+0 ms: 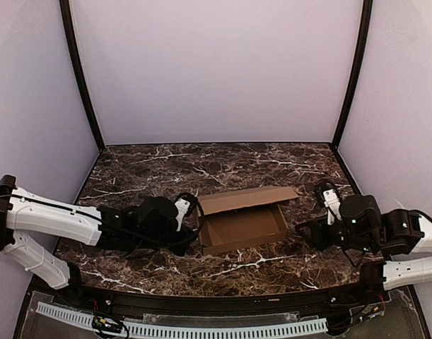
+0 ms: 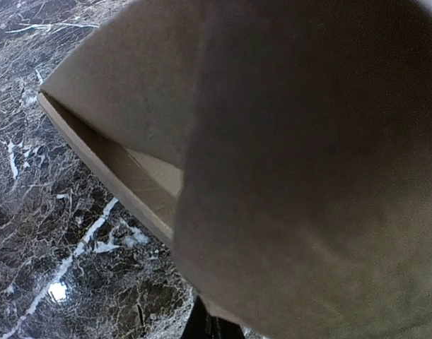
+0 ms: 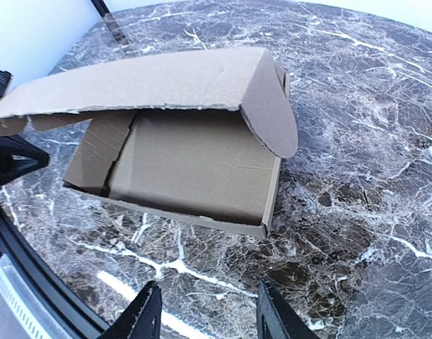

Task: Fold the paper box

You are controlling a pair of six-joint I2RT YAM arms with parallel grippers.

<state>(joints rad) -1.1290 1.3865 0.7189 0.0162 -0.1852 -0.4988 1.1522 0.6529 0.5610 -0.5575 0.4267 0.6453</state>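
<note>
Lid [image 3: 145, 85] half-raised over brown corrugated cardboard box [image 1: 244, 222]; left tool [image 1: 189, 212] closed tight beside it, right tool [image 3: 207, 296] half-spread, empty. Press lid down, side flaps [image 3: 269, 116] tucked inside.

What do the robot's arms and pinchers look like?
The left arm and right arm both have white shells on their long parts and chunky black joints, with thin black cables looping by the wrists. The right gripper ends in two flat black fingers.
</note>
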